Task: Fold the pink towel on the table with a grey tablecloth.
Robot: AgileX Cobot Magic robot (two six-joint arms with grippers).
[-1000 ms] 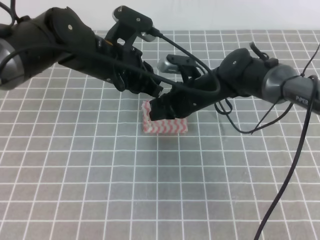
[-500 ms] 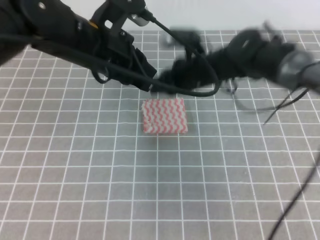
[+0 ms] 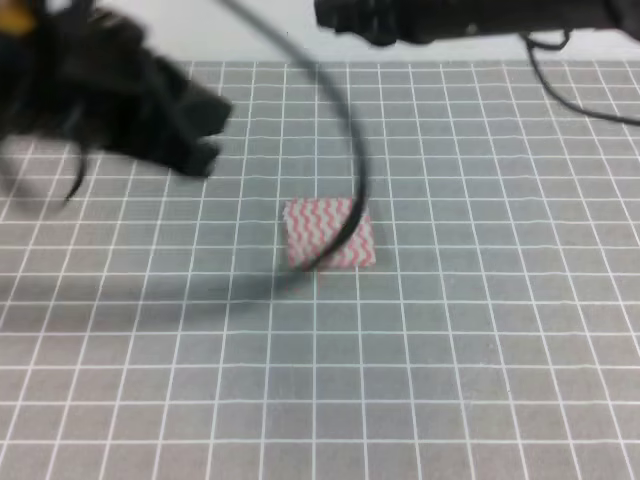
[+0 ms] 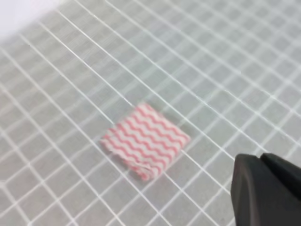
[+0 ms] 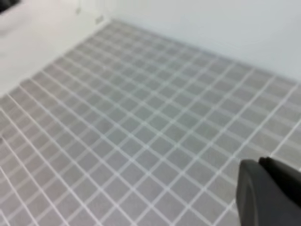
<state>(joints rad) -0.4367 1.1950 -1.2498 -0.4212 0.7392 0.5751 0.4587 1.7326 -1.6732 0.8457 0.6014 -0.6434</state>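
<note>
From above, my left pincer (image 3: 195,135) and right pincer (image 3: 345,15) are blurred, so I cannot tell their spread. The towel (image 3: 328,233) lies flat on the table (image 3: 480,330), well below both and touching neither, apparently folded small.

My left wrist shows the towel (image 4: 145,141) up-left of my fingertip (image 4: 263,188); jaws unclear.

My right wrist shows only grid cloth; jaws unclear.

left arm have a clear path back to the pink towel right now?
Probably yes. The pink towel lies folded and alone on the grey tablecloth, nothing on it but a dangling cable crossing in front. The left gripper is up and off to the side, the right arm at the far edge.
</note>
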